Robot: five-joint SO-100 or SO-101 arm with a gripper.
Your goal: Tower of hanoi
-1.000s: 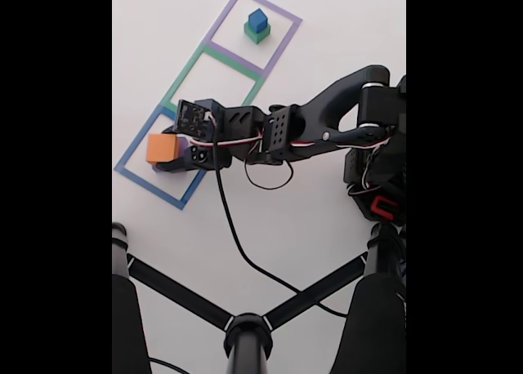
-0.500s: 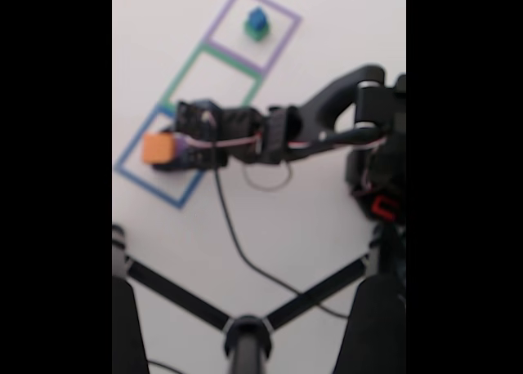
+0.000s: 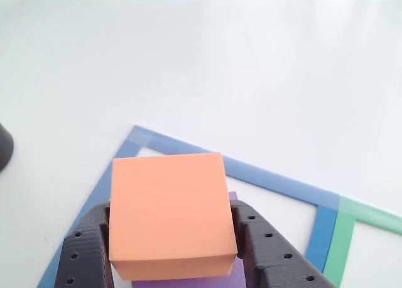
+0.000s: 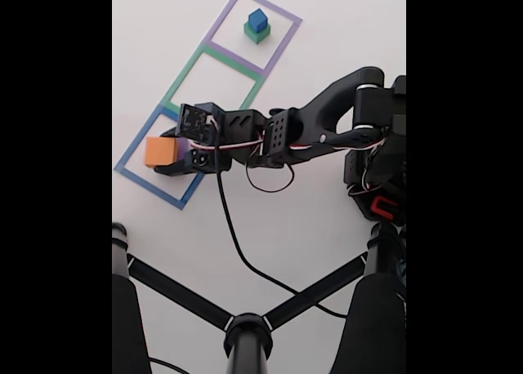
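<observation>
My gripper (image 3: 171, 220) is shut on the orange block (image 3: 168, 206), with a black finger (image 3: 85, 256) pressed to its left side and another finger (image 3: 270, 250) to its right. A strip of the purple block (image 3: 188, 283) shows just beneath the orange one. Both lie within the blue taped square (image 3: 276, 182). In the fixed view the gripper (image 4: 167, 152) holds the orange block (image 4: 160, 151) over the blue outline (image 4: 147, 188). Far off, the small blue cube (image 4: 257, 18) sits on the green block (image 4: 256, 34) inside the purple taped square (image 4: 282, 47).
A green taped square (image 4: 184, 76) lies between the blue and purple ones. The arm's base (image 4: 380, 170) stands at the right and its cable (image 4: 233, 227) trails across the white table. A black stand with spread legs (image 4: 245, 329) occupies the near edge.
The gripper and the orange block have barely shifted, a touch lower in the fixed view. The purple sliver seen beside the orange block a second ago is still in sight.
</observation>
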